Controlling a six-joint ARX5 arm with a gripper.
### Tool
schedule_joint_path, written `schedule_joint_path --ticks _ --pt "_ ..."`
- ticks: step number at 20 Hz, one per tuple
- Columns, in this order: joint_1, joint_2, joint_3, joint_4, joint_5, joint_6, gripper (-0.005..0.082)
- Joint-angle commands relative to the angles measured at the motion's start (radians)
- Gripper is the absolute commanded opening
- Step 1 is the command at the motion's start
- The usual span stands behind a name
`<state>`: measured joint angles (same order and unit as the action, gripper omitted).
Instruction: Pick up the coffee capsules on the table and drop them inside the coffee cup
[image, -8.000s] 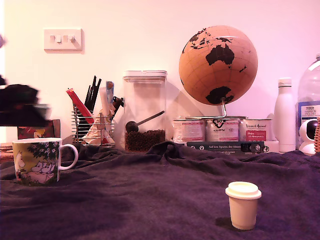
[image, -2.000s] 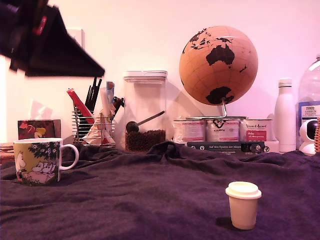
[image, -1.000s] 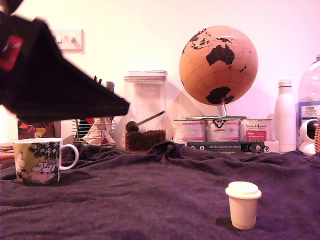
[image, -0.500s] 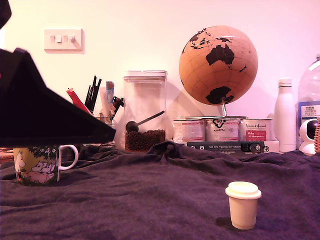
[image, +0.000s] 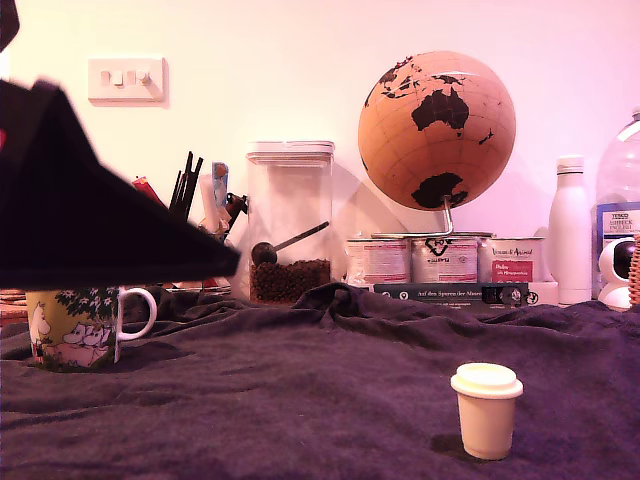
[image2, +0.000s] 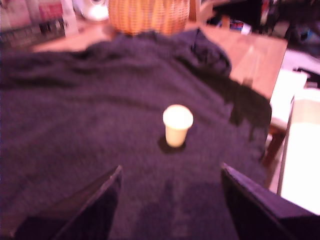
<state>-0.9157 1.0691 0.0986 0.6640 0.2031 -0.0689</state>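
One cream coffee capsule (image: 486, 410) stands rim up on the dark cloth of the tabletop (image: 300, 400), toward the exterior view's right and well apart from the coffee cup (image: 75, 326), which sits at that view's left with its handle turned toward the middle. Only this one capsule shows on the cloth; whether another already lies inside the cup cannot be told, since the cup's inside is hidden.

The pincer (image2: 170, 200) is spread wide with nothing between its two dark fingers (image2: 85, 210). In the wrist view the capsule (image2: 177, 125) sits almost centred in the gap ahead of them, which suggests the arm is aimed so the pod can be approached straight on. In the exterior view the arm's dark bulk (image: 90, 210) fills the left, in front of or above the cup's top, so the reach to the capsule looks long.

The pod is narrower at the base than at the rim, so it may tip if a finger nudges it before both close. The wrinkled cloth gives it an uneven footing.
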Motion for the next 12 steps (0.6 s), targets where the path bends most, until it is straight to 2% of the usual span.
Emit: schedule_joint_path --ticks 1,4,7,12 --pt "-0.001 0.05 -0.01 0.055 -0.002 0.01 0.0571" --pt "-0.001 0.13 -0.01 0.133 0.003 0.018 0.0571" --pt "-0.001 0.183 -0.003 0.186 0.029 0.018 0.0571" --pt "-0.002 0.241 0.024 0.2 0.044 0.018 0.0571"
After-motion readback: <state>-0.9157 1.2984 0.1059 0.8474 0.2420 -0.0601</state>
